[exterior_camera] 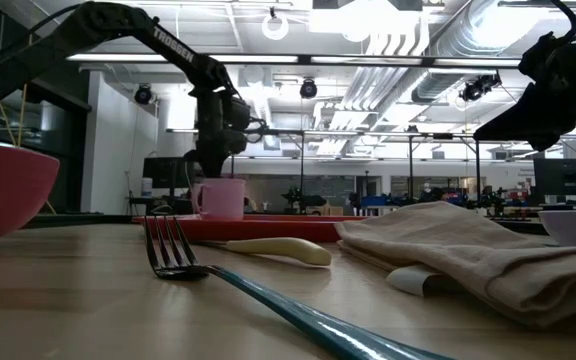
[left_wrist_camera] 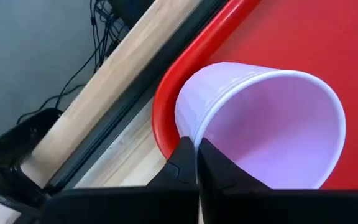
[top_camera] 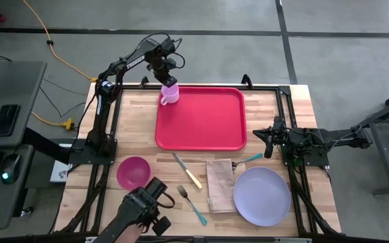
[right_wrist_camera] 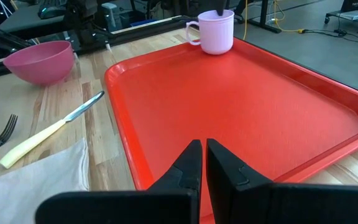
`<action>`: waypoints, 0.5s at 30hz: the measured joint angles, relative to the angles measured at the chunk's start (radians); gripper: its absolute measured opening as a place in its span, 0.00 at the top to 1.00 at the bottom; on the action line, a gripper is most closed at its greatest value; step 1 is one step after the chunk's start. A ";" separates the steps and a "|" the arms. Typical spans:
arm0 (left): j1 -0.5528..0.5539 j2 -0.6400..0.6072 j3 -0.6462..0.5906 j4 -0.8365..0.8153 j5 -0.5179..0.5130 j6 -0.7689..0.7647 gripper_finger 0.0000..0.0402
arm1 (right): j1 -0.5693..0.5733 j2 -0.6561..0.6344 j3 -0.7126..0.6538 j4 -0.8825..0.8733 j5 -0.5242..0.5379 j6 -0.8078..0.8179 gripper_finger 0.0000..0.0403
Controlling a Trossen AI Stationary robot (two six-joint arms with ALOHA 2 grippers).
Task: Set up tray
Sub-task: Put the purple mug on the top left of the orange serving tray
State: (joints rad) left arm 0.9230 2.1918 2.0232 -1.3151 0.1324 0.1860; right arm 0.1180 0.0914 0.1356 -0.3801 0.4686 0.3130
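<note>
White lettering reading TROSSEN runs along the left arm in the low view; no other writing can be read.

On the pale wooden worktop (top_camera: 140, 111), a round pink bowl (top_camera: 133, 172) sits at the left near edge. Just past it lie a fork with a teal handle (top_camera: 191, 204) and a knife with a cream handle (top_camera: 188, 171), then a folded beige cloth napkin (top_camera: 220, 185).

The left gripper (top_camera: 168, 79) is at the tray's far left corner, over a small lavender plastic mug with a handle (top_camera: 169, 94) that stands upright inside that corner. Its fingers (left_wrist_camera: 185, 165) are pinched narrow on the mug's rim, one outside and one inside the wall; whether they press the wall or have just begun to loosen is hard to judge from the wrist view.

The large flat red plastic tray with rounded corners and a low rim (top_camera: 204, 118) lies in the middle of the worktop, beyond the cutlery.

A round lavender plate (top_camera: 262, 196) rests right of the napkin, a second teal handle (top_camera: 250, 159) showing between them.

The right gripper (top_camera: 270, 137) waits just beside the tray's right edge, fingers closed together, holding nothing.
</note>
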 joint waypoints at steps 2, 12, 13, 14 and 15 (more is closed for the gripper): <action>0.000 0.000 0.000 -0.011 0.001 -0.002 0.92 | 0.000 0.000 0.000 0.000 0.000 0.000 1.00; 0.000 0.000 0.000 -0.020 0.008 0.007 0.91 | 0.000 0.000 0.001 -0.005 0.000 0.000 1.00; 0.000 0.000 0.000 -0.019 0.009 0.003 0.91 | 0.000 0.000 0.001 -0.005 0.000 0.000 1.00; 0.000 0.000 0.000 -0.018 0.009 0.001 0.91 | 0.000 0.000 0.001 -0.005 0.000 0.000 1.00; 0.000 0.000 0.000 -0.017 0.009 0.001 0.91 | 0.000 0.000 0.001 -0.005 0.000 0.000 1.00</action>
State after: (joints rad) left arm 0.9226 2.1918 2.0232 -1.3323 0.1410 0.1875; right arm 0.1177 0.0914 0.1364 -0.3847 0.4686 0.3130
